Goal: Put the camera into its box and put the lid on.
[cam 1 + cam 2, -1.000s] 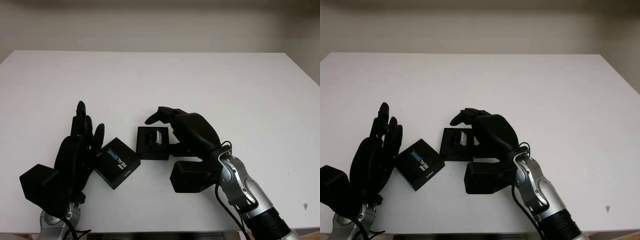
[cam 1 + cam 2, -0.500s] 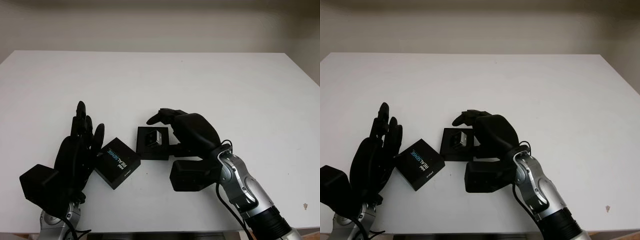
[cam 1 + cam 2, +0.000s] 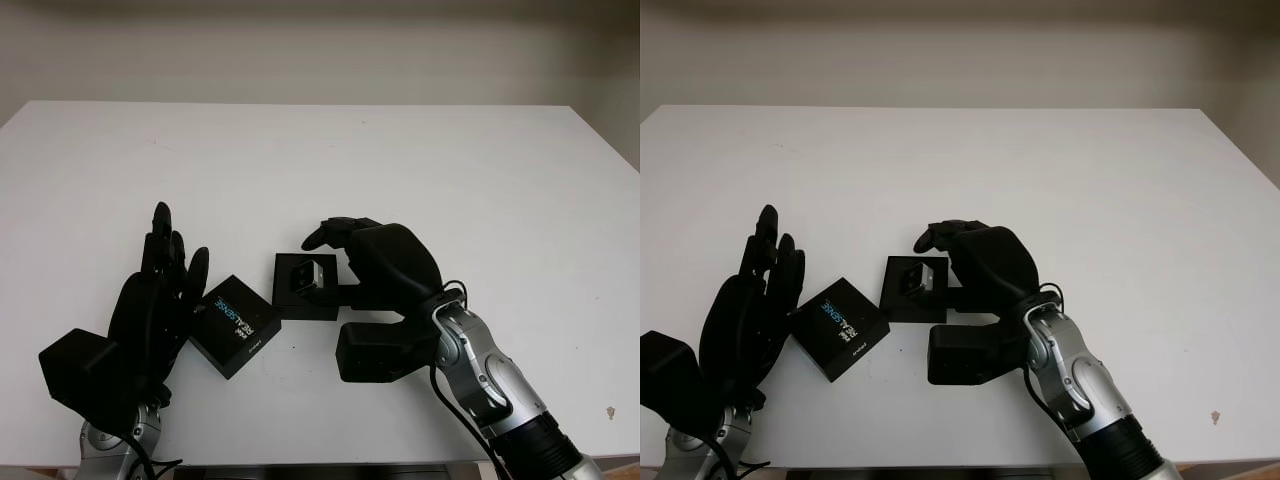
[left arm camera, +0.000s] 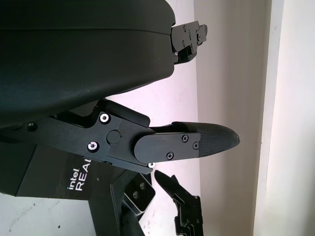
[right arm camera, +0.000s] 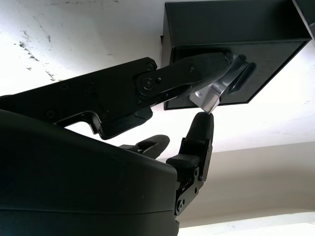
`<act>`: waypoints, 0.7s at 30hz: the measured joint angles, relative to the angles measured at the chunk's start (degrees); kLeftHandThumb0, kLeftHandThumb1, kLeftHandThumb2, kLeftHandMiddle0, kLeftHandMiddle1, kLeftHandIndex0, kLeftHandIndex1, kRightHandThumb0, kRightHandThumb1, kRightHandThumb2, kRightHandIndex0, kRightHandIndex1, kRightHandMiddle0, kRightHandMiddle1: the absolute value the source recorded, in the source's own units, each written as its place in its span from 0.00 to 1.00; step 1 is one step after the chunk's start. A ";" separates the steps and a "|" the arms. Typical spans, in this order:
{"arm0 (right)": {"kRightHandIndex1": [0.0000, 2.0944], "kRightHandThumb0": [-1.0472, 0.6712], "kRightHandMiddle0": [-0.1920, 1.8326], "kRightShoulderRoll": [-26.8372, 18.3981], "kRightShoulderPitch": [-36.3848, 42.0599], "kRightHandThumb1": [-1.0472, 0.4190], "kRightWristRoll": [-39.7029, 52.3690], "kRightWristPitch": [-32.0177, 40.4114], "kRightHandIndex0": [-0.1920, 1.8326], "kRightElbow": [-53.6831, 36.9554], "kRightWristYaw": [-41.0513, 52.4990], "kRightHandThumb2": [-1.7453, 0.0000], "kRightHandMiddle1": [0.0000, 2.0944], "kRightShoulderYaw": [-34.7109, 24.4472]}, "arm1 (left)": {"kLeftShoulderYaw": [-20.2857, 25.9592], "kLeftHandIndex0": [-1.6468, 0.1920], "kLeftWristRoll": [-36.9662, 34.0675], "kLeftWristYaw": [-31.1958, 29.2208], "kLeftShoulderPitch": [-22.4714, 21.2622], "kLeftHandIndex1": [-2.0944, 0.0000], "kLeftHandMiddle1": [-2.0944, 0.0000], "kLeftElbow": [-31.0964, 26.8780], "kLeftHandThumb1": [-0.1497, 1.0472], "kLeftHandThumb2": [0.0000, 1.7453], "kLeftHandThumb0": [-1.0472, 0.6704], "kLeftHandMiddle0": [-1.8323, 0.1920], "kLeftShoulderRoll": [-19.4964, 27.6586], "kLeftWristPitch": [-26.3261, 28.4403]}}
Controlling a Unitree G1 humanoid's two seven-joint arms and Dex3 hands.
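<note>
Near the front middle of the white table (image 3: 420, 160): an open black box (image 3: 303, 287), square, shallow, dark inside. In it, tilted, a small silver-grey camera (image 3: 318, 272), its upper end above the box's rim, metal face catching light; in the right wrist view the same camera (image 5: 216, 88) angled up out of the box (image 5: 231, 37), one corner raised off the floor of the box. Not yet seated flat.

Just left of the box, lying on the table: the lid (image 3: 234, 325), black, flat, square, turned at an angle, white and blue lettering on top reading "intel REALSENSE". Touching the box at one corner, not on it.

Right hand (image 3: 345, 250) arched over the right side of the box, fingers curled narrow around the camera: in the right wrist view one finger (image 5: 189, 78) across the camera's side, a fingertip (image 5: 202, 128) touching its raised end from the opposite side. Holding the camera, though lightly pinched rather than wrapped.

Left hand (image 3: 160, 290) at the front left of the table, open, holding nothing, just beside the lid's left edge; touching it or not, impossible to tell. In the left wrist view, the lid's lettering (image 4: 81, 178) close under the palm
</note>
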 measured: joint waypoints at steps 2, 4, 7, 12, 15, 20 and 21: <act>0.10 0.25 0.28 -0.02 -0.02 0.06 -0.06 0.15 0.31 -0.01 0.11 0.97 0.44 0.10 | 0.00 0.99 0.01 0.19 0.01 0.97 0.97 0.00 1.00 0.26 0.18 0.99 -0.01 -0.04; 0.10 0.26 0.29 -0.08 -0.03 0.06 -0.13 0.37 0.31 -0.02 0.38 0.97 0.44 0.29 | 0.00 0.99 0.02 0.29 0.08 0.97 0.97 0.01 1.00 0.26 0.18 0.99 -0.04 -0.24; 0.11 0.26 0.30 -0.12 -0.03 0.06 -0.13 0.46 0.31 -0.05 0.61 0.97 0.45 0.31 | 0.00 0.99 0.02 0.28 0.21 0.97 0.97 0.01 1.00 0.26 0.18 0.99 -0.07 -0.43; 0.11 0.26 0.32 -0.15 -0.03 0.06 -0.02 0.46 0.32 -0.14 1.03 0.97 0.46 0.29 | 0.00 0.99 0.01 0.29 0.22 0.97 0.97 0.01 1.00 0.26 0.18 0.99 -0.07 -0.42; 0.12 0.27 0.33 -0.19 -0.03 0.07 0.54 0.45 0.32 -0.37 1.46 0.97 0.47 0.22 | 0.00 0.99 0.02 0.32 0.22 0.97 0.97 0.01 1.00 0.25 0.18 1.00 -0.07 -0.42; 0.13 0.29 0.35 -0.20 -0.03 0.08 1.94 0.37 0.33 -0.38 1.69 0.97 0.49 0.04 | 0.00 0.99 0.03 0.37 0.27 0.97 0.97 0.02 1.00 0.26 0.17 0.99 -0.10 -0.55; 0.14 0.30 0.35 -0.23 -0.03 0.08 2.23 0.28 0.33 -0.38 1.75 0.97 0.50 -0.01 | 0.00 0.99 0.03 0.41 0.27 0.97 0.97 0.02 1.00 0.26 0.17 0.99 -0.12 -0.54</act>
